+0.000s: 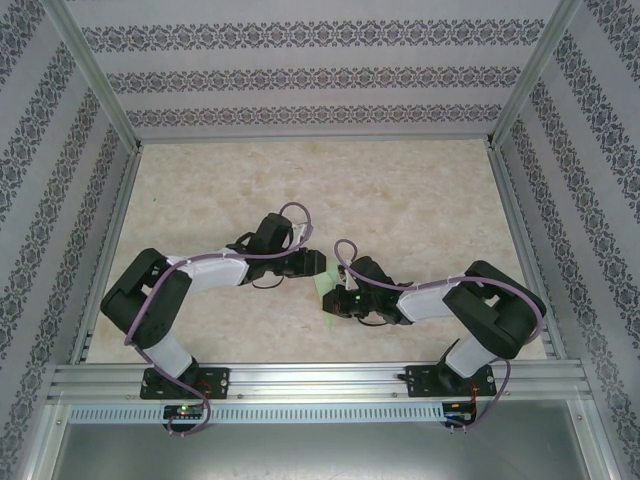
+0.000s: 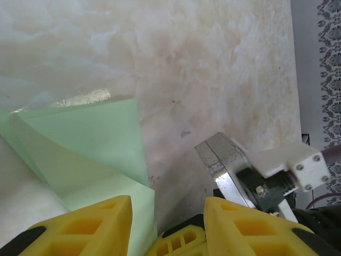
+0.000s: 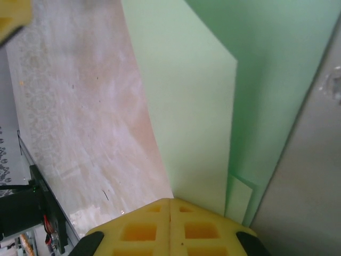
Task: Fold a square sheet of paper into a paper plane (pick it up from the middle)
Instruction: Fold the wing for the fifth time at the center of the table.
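- The right pincer point(image 3: 170, 205) is pinched shut on the green paper point(image 3: 192, 106), which sticks out toward 12 o'clock.
- The left pincer point(image 2: 168, 205) has its fingers apart; the paper's edge lies at its 9 o'clock side.
- From above, the paper sits between both pincers, at 5 o'clock from the left one, very near.

- The left arm point(image 1: 165, 300) and right arm point(image 1: 485, 312) are showing black rounded joint housings, each joined by a white link.
- A mauve cable point(image 1: 294, 206) is looping along each arm.
- The black bases point(image 1: 185, 382) are carrying small red parts.
- The left gripper point(image 2: 168, 202) and right gripper point(image 3: 169, 202) are wearing yellow fingers point(image 2: 90, 226) with rectangular pockets.
- A white block point(image 2: 295, 162) is showing silver screws beside a bright metal plate point(image 2: 221, 157).
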Available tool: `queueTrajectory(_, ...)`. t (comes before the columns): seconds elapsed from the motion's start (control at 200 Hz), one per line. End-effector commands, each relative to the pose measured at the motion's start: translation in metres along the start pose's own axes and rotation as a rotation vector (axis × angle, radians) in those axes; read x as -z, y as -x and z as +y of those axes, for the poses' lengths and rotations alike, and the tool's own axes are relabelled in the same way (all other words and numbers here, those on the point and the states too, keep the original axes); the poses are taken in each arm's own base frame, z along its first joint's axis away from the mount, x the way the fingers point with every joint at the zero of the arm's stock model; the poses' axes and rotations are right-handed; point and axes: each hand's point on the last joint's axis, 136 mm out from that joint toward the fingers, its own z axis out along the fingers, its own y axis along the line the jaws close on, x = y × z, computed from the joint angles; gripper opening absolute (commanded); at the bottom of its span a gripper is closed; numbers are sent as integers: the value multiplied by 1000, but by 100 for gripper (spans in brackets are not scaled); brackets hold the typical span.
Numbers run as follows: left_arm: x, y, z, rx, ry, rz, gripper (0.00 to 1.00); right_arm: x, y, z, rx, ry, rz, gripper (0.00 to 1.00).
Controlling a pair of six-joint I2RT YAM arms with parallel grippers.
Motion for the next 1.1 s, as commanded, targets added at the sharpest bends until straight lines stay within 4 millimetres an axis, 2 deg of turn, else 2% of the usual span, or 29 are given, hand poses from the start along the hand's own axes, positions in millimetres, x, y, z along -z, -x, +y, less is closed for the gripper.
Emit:
queueTrajectory(0.0, -9, -4, -4, -9, -47, 13, 41, 1, -21, -48, -39, -158, 69, 5)
queueTrajectory(0.13, -19, -10, 0, -9, -72, 39, 41, 0, -21, -48, -39, -157, 74, 5)
queueTrajectory(0.225, -26, -12, 12, -9, -30, 41, 41, -2, -22, -50, -41, -157, 82, 5)
queueTrajectory(0.425, -33, 1, 36, -17, 59, -10, 41, -2, -29, -53, -49, -154, 113, 4)
queueTrajectory(0.624, -30, 24, 49, -23, 92, -50, 41, 2, -37, -56, -42, -167, 140, 3)
queueTrajectory(1.094, -17, 55, 69, -20, 151, -88, 42, 3, -39, -55, -24, -168, 167, 3)
